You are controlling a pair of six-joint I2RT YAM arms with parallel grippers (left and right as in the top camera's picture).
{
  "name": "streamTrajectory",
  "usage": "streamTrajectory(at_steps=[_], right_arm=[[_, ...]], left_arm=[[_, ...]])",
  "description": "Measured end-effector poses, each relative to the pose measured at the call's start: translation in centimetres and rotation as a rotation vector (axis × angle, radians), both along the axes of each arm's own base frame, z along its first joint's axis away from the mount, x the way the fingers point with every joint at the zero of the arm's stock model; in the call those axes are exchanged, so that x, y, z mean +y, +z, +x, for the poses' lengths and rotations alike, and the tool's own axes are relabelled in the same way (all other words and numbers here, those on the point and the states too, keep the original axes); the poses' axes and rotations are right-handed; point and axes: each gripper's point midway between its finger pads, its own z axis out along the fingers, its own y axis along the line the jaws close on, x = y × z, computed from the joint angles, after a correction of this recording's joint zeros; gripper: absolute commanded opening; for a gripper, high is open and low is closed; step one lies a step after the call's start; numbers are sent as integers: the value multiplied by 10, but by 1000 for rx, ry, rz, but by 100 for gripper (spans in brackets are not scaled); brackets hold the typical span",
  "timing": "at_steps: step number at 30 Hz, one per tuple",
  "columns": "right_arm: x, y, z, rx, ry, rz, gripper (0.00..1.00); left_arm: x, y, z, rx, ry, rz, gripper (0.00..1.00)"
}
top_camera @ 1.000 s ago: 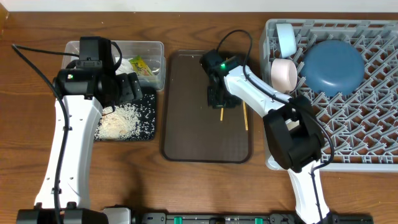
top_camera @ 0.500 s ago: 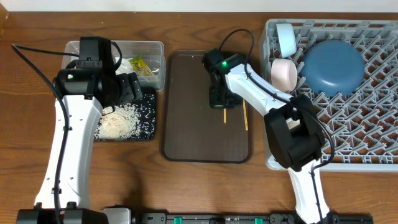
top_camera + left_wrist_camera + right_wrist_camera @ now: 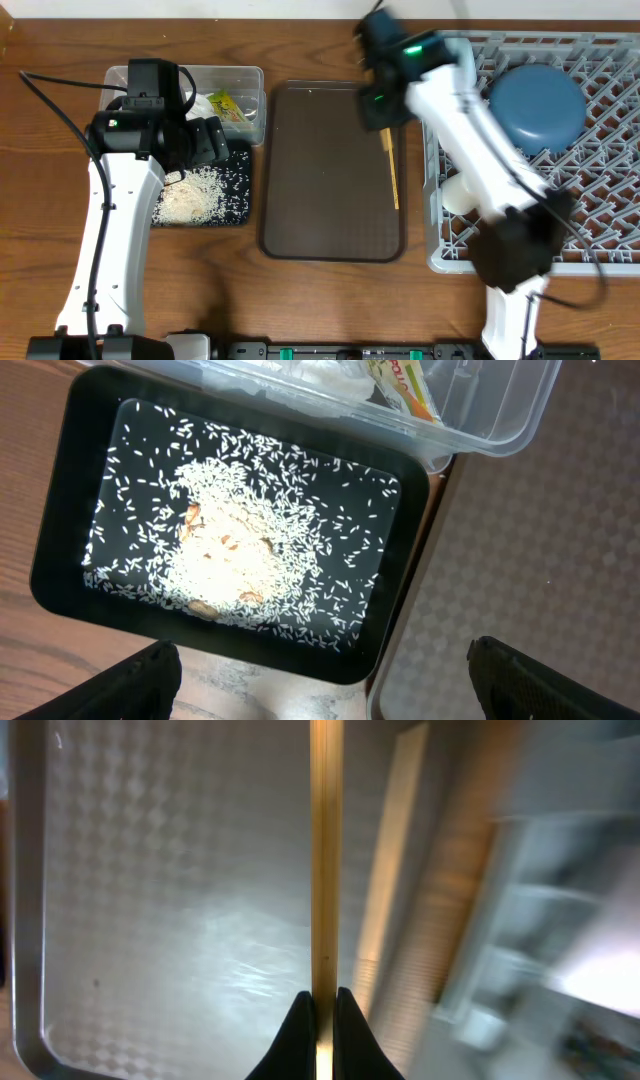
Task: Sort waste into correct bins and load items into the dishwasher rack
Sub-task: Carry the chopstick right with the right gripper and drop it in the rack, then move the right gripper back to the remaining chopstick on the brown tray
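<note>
Over the far right corner of the brown tray (image 3: 300, 150), we see the right end effector (image 3: 320, 1015) clenched on one chopstick (image 3: 325, 850). The second chopstick (image 3: 395, 190) lies along the tray's right edge. The left end effector (image 3: 325, 675) hangs released over the black tray (image 3: 375, 625) of rice (image 3: 250, 550). Tissue (image 3: 203, 103) and wrapper (image 3: 400, 380) sit in the clear tub (image 3: 500, 430); the dark blue bowl (image 3: 535, 105) is in the rack (image 3: 600, 230). We judge the waste sorted and both chopsticks left to load; arm blur partly hides the small bowls and cup.
</note>
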Motion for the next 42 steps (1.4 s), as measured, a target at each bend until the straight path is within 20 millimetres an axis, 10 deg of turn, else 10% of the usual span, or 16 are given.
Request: streamTrajectory(at_steps=[7, 17, 32, 38, 42], right_arm=[[-128, 72, -16, -97, -374, -68, 1], [-246, 38, -48, 10, -1110, -84, 1], [-258, -51, -92, 173, -1618, -111, 2], [-256, -54, -86, 155, -1648, -75, 56], [-256, -55, -83, 148, -1644, -64, 54]], left_arm=[[0, 0, 0, 0, 0, 0, 94], [0, 0, 0, 0, 0, 0, 94], [0, 0, 0, 0, 0, 0, 94], [0, 0, 0, 0, 0, 0, 94], [0, 0, 0, 0, 0, 0, 94]])
